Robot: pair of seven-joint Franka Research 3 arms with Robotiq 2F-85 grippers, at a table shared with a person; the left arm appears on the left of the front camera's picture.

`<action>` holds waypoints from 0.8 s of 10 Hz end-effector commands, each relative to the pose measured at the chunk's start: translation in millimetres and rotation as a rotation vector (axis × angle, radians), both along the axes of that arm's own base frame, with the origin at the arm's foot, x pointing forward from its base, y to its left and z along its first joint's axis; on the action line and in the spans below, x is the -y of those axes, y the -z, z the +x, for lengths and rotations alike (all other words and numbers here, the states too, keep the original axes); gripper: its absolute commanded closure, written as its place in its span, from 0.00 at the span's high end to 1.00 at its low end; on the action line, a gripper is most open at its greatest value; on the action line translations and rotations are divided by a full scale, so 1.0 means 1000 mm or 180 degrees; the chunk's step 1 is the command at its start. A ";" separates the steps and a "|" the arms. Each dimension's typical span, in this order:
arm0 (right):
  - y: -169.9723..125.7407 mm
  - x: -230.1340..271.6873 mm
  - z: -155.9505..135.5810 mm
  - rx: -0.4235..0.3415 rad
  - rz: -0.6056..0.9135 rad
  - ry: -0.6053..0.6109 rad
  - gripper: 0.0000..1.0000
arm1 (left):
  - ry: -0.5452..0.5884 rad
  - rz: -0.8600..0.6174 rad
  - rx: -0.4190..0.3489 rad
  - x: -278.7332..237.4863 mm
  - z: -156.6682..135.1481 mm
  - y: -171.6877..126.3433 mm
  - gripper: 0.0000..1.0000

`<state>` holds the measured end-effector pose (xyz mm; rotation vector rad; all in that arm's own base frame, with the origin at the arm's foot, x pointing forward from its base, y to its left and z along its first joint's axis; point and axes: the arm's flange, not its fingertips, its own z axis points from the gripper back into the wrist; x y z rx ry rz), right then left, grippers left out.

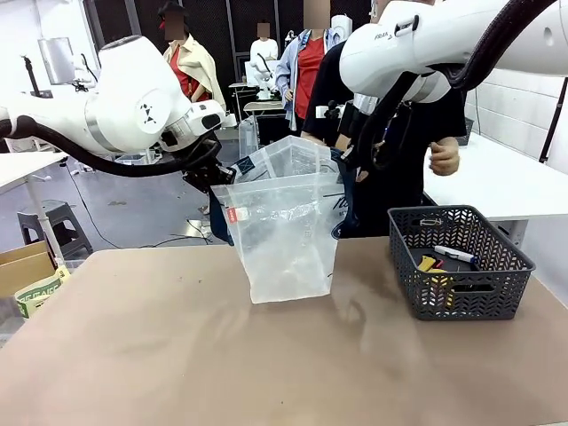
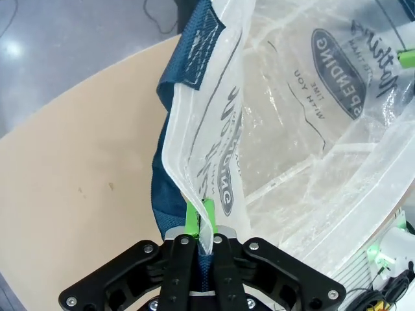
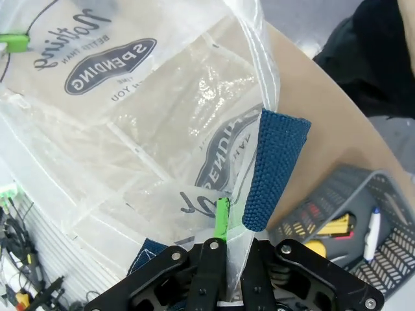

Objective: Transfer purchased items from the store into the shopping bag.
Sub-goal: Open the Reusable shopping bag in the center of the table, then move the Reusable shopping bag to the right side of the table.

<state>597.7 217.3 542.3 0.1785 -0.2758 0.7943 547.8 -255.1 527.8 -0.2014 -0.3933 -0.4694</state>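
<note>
The shopping bag [image 1: 284, 231], translucent plastic with navy handles and a small red label, hangs open above the middle of the table, its bottom reaching the tabletop. My left gripper [image 1: 216, 177] is shut on the bag's left rim; in the left wrist view the gripper [image 2: 200, 220] pinches the plastic [image 2: 292, 129] beside a navy handle [image 2: 194, 52]. My right gripper [image 1: 349, 173] is shut on the opposite rim; in the right wrist view the gripper [image 3: 227, 217] clamps the film [image 3: 130, 129] next to the other handle [image 3: 272, 168]. Small purchased items, yellow ones [image 1: 429, 264] and a white pen-like one [image 1: 457, 255], lie in the basket.
A dark grey lattice basket [image 1: 461, 306] stands on the table right of the bag, also seen in the right wrist view [image 3: 305, 220]. A person in dark clothes stands behind the bag, one hand [image 1: 444, 156] raised. A cardboard box [image 1: 22, 266] sits off the table's left edge.
</note>
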 end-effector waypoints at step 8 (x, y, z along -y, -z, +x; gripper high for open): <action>0.000 0.000 0.000 0.0000 0.0000 0.0000 0.00 | 0.0000 0.0000 0.0000 0.000 0.000 0.000 0.00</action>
